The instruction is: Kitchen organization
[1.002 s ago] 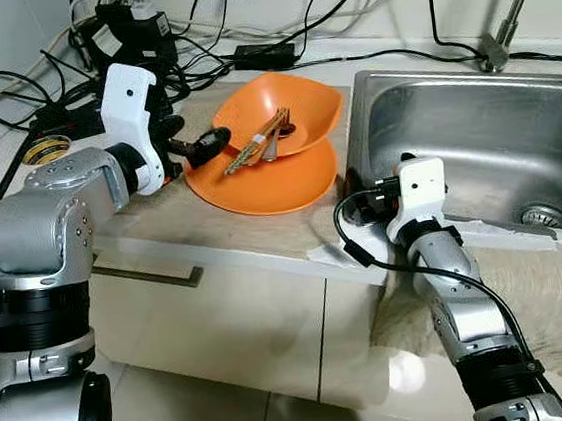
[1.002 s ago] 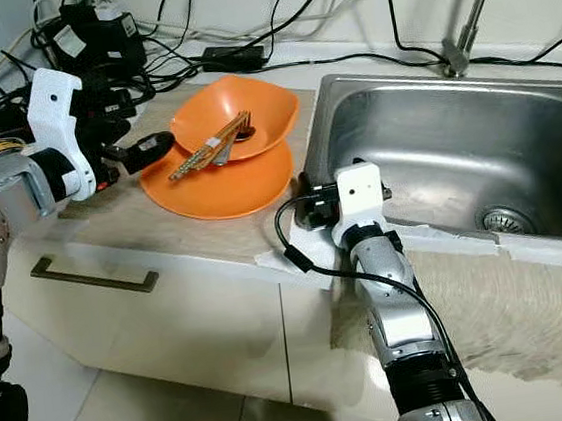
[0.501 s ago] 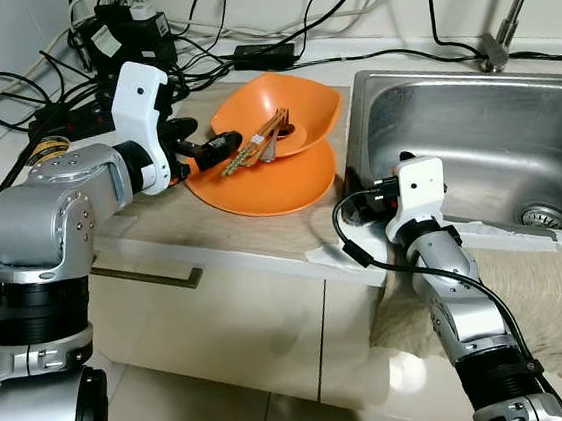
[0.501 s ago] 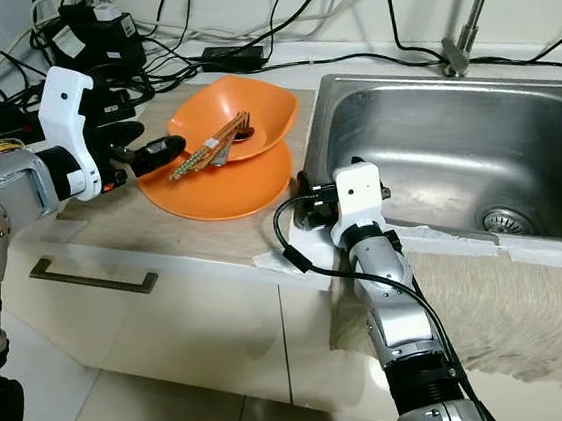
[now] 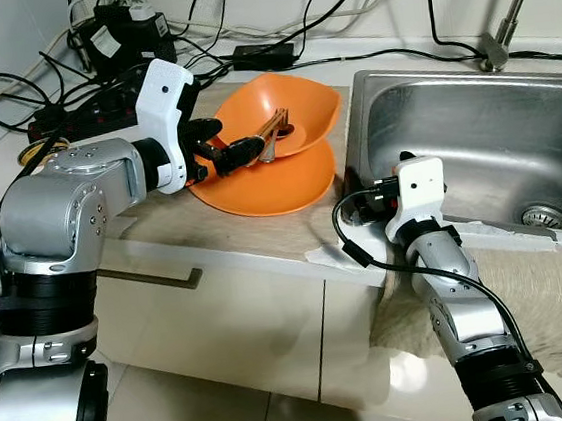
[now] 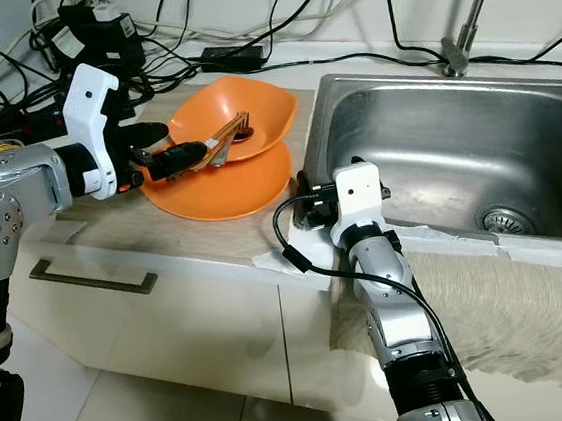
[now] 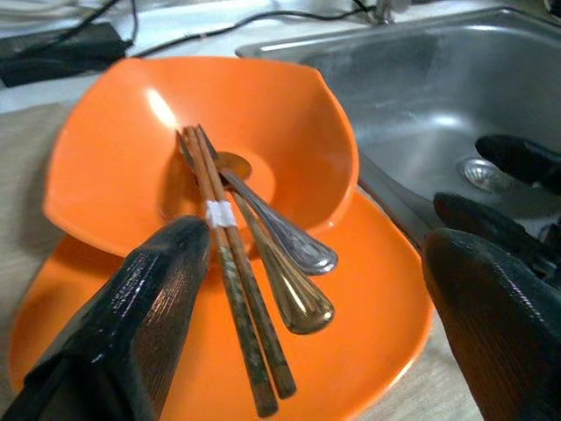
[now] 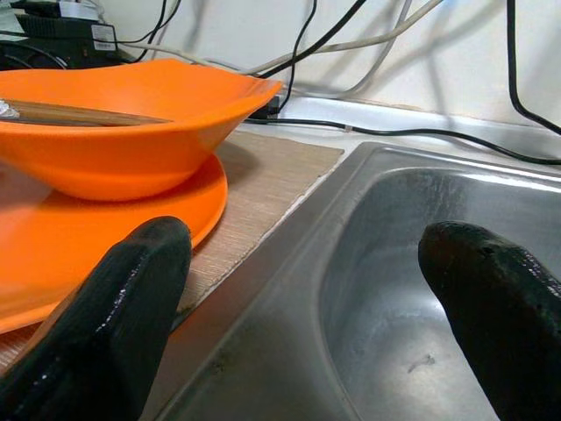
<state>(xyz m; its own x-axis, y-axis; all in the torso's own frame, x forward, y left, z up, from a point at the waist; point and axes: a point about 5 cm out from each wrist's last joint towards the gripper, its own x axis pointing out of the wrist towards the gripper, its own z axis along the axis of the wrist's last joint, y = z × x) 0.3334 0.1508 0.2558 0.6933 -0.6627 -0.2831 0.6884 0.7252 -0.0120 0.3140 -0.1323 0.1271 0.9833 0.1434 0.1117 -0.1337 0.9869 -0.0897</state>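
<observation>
An orange bowl (image 5: 300, 103) rests on an orange plate (image 5: 278, 186) on the counter, left of the steel sink (image 5: 475, 140). A banded pair of wooden chopsticks (image 7: 230, 281) and a metal fork and spoon lie in the bowl, their ends sticking out over its near-left rim. My left gripper (image 5: 230, 141) is open at that rim, and its fingers (image 7: 158, 281) straddle the ends of the chopsticks, fork and spoon without closing on them. My right gripper (image 8: 307, 254) is open and low at the sink's left rim, holding nothing.
Black cables, a power strip and an adapter (image 5: 131, 30) crowd the counter behind the bowl. A tape roll (image 5: 39, 152) lies at far left. The faucet (image 5: 503, 26) stands behind the sink. A beige cloth (image 5: 551, 288) hangs over the counter front. A drawer handle (image 5: 147, 275) sits below.
My left gripper has moved right, from the plate's left edge to the ends of the chopsticks at the bowl. The right arm has stayed still.
</observation>
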